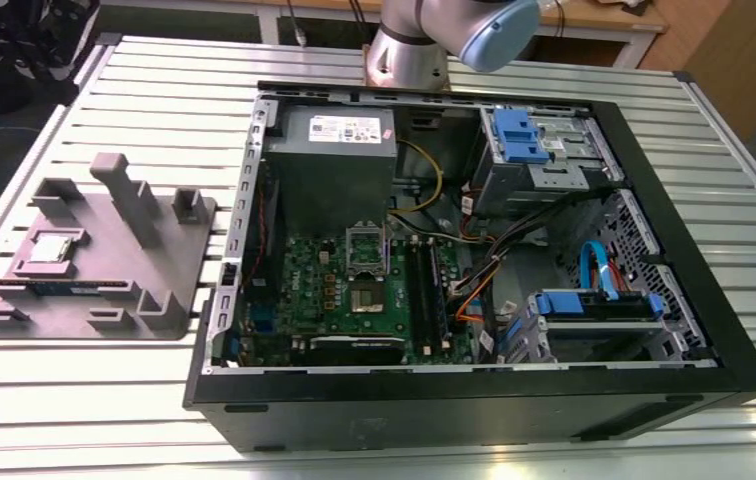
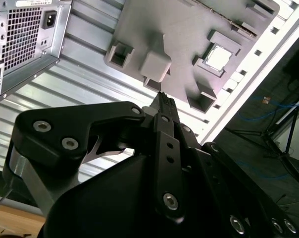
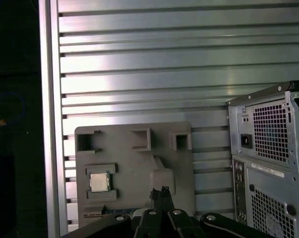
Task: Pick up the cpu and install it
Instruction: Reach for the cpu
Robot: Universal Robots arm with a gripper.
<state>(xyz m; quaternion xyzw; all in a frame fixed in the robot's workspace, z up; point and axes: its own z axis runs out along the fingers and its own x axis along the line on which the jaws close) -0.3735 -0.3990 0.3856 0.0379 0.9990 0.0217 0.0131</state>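
Note:
The cpu (image 1: 55, 250) is a small silvery square lying flat in a recess of the grey holder tray (image 1: 151, 250) on the table, at the exterior view's left. Both wrist views look down on it from high up: cpu (image 2: 219, 57) and cpu (image 3: 99, 182), each in its raised frame on the tray (image 3: 129, 168). My gripper (image 3: 161, 191) hangs well above the tray, off to the side of the cpu, its black fingers (image 2: 163, 106) pressed together with nothing between them. The motherboard's socket (image 1: 365, 255) sits inside the open computer case (image 1: 472, 250).
The tray carries tall grey posts (image 1: 125, 195) and a memory stick (image 1: 65, 285) along its near edge. The case's rear panel with the power supply (image 3: 271, 144) stands beside the tray. The arm's base (image 1: 412, 50) rises behind the case. Cables and blue drive bays (image 1: 592, 300) crowd the case interior.

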